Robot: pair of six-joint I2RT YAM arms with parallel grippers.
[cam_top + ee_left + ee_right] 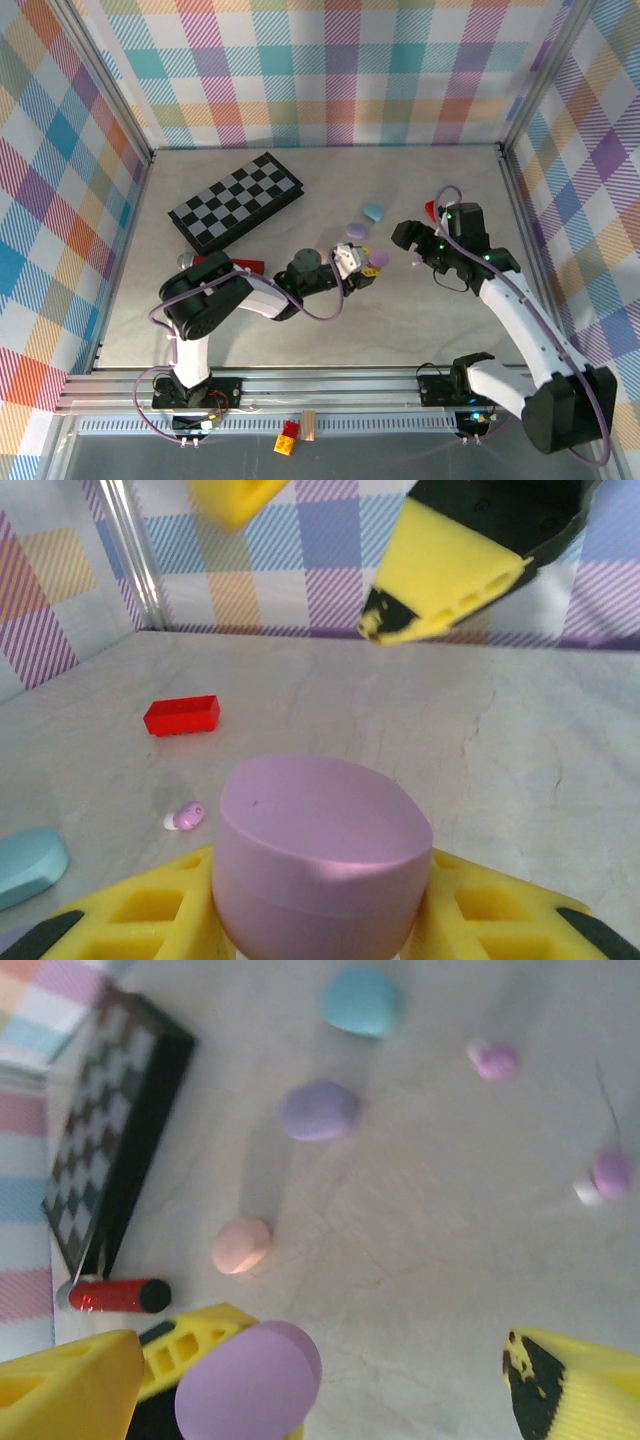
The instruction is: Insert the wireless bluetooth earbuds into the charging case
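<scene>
**Bench [400,330] layout; all places are given from the held lilac case [320,845].**

(a) Chequered board [237,200]: lies flat, well to the left of the case and beyond it in the top view.

(b) Left claw [352,262]: closed on the held lilac case, with yellow fingers [195,865] against either side. The case is a smooth pastel oval and looks closed.

(c) Right claw [420,250]: spread wide and empty, hovering just right of the case. Two yellow fingertips show above the case in the left wrist view.

(d) Loose cases beyond the held one: peach case [241,1244] nearest, purple case [320,1110] next, teal case [362,1000] farthest. None of them touch.

(e) Red block [181,715]: beyond the case and to its right.

(f) Earbuds, both on the bare bench and outside any case:
- Pink earbud [493,1059]: a tiny rounded pink bud with a paler stub, near the teal case and well apart from the held case.
- Purple earbud [608,1174]: a rounded lilac head with a white stub end, apart from the pink one and well to the held case's right.
</scene>
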